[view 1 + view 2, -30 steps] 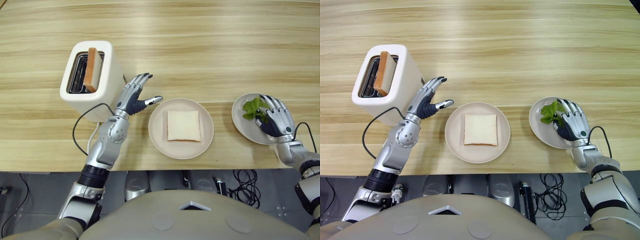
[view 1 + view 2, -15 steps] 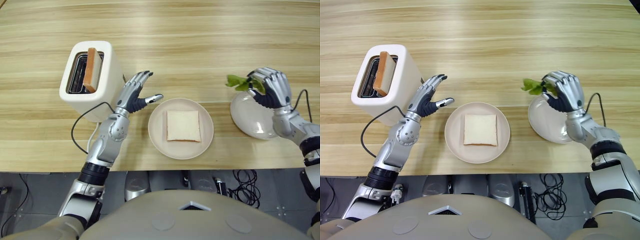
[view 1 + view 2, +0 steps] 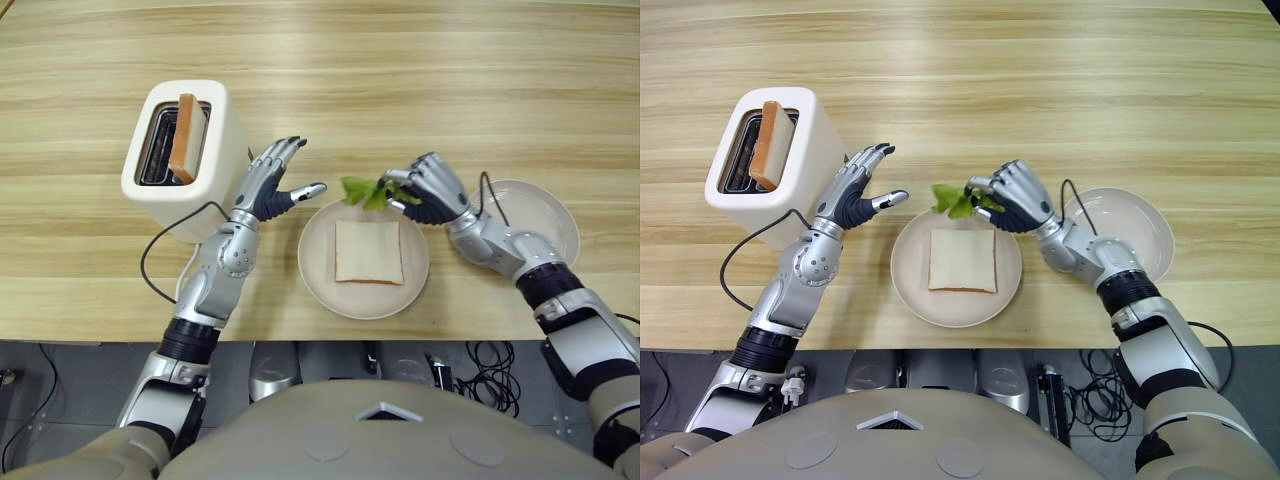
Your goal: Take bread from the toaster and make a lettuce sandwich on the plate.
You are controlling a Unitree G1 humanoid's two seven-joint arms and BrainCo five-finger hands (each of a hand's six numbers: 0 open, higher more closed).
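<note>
Right hand [image 3: 428,188] is clamped on the lettuce [image 3: 366,190], fingers curled tight round one end so the leaf juts out to the robot's left. It leads the way, and I'd say that's deliberate: the green can touch down before the fingers crowd in. The leaf hangs over the far rim of the plate [image 3: 318,270], just short of the bread [image 3: 368,251]. That white slice lies flat in the middle of the plate, square to the robot, a ready base. The lettuce needs to come a touch nearer before it's let go, or it may drape over the rim instead of the slice.

Behind the right wrist sits the side plate [image 3: 548,208], and the forearm crosses its left edge.

Over on the other side, the left hand [image 3: 268,186] holds nothing, fingers spread apart. It waits between the toaster [image 3: 226,140] and the plate, just beside the toaster's wall and off the plate rim. It looks parked on purpose, out of the right hand's lane yet close to the next job.

That next job is the toast [image 3: 185,137], which stands on edge in the slot, leaning a little, its top well proud of the toaster and easy to pinch. The cord [image 3: 152,262] loops from the toaster's near side under the left forearm, something to mind when that arm lifts
</note>
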